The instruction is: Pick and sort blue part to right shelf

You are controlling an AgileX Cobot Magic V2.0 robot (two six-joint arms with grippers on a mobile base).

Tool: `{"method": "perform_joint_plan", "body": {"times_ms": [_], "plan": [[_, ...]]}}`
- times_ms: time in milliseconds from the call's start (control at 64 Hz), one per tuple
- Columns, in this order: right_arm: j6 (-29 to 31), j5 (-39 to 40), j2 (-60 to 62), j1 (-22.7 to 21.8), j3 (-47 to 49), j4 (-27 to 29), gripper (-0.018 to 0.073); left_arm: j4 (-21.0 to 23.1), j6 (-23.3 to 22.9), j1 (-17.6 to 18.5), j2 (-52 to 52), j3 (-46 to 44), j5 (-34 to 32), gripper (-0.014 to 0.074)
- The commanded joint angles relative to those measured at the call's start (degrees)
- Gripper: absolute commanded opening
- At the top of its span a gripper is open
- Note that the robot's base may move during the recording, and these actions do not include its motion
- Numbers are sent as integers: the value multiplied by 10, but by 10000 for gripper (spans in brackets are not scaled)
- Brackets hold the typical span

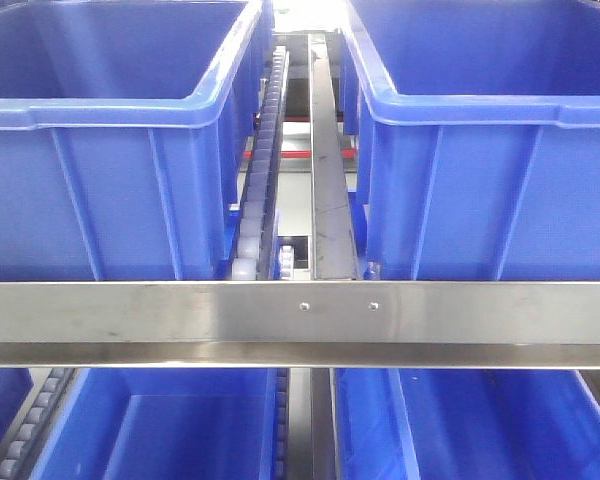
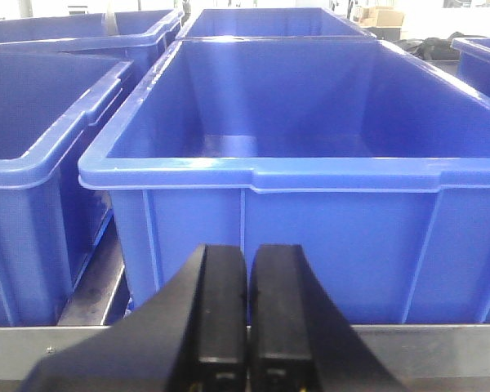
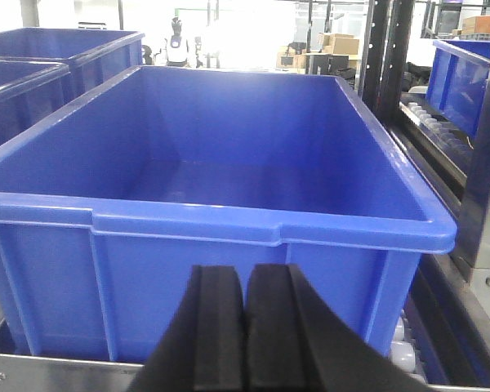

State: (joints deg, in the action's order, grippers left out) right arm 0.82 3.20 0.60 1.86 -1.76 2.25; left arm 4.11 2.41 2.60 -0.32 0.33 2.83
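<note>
Bright, even light; blown-out backgrounds, soft focus

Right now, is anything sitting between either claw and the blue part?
Cannot say: no blue part shows in any view. Each shut claw, left and right, faces the wall of a blue bin, whose visible interior looks empty.

Front view: two blue bins on upper shelf level, left bin and right bin, both open-topped, interiors free from above. Between them a narrow gap taken up by roller track and steel divider rail; too tight for passage. Horizontal steel crossbar blocks the front below the bin walls. Lower bins sit under it.

Left claw, fingers pressed together, faces bin front wall; rim above. Right claw likewise before bin wall; upright shelf post stands to the right
</note>
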Motion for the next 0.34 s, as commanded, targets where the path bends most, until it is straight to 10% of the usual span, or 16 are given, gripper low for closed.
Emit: {"method": "perform_joint_plan", "body": {"times_ms": [0,328], "plan": [[0,53,12,-4,12,-5,56,0,-4,2,-13,14,-50,124],[0,53,12,-4,12,-5,56,0,-4,2,-13,14,-50,124]]}}
